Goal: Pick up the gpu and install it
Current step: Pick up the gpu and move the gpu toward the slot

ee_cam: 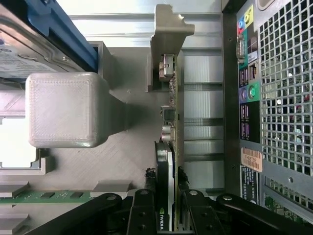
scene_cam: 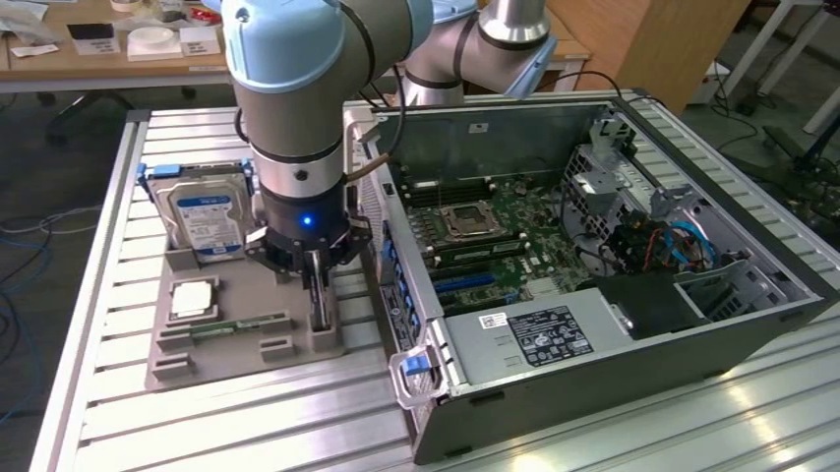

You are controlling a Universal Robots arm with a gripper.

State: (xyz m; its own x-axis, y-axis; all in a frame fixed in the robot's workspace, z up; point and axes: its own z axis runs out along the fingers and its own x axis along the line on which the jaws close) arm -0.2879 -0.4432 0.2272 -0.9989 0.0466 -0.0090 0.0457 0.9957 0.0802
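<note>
Gripper (ee_cam: 167,198) clamped on the gpu (ee_cam: 166,156) in the tray (scene_cam: 177,359) beside the case (scene_cam: 591,329) — I'd worry a skewed pull jams its bracket (ee_cam: 168,29).

Bright, even overhead light; glare streaks the worktop (scene_cam: 735,413) slats at the exterior view's right. Wrist view: a blown-out white patch at one edge, the gpu (ee_cam: 165,166) shaded.

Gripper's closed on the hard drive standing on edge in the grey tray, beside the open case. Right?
Not the hard drive. The gripper is closed on the gpu, which stands on edge in the grey tray beside the open case. The wrist view shows the fingers either side of the card. The hard drive stands apart from the gripper.
</note>
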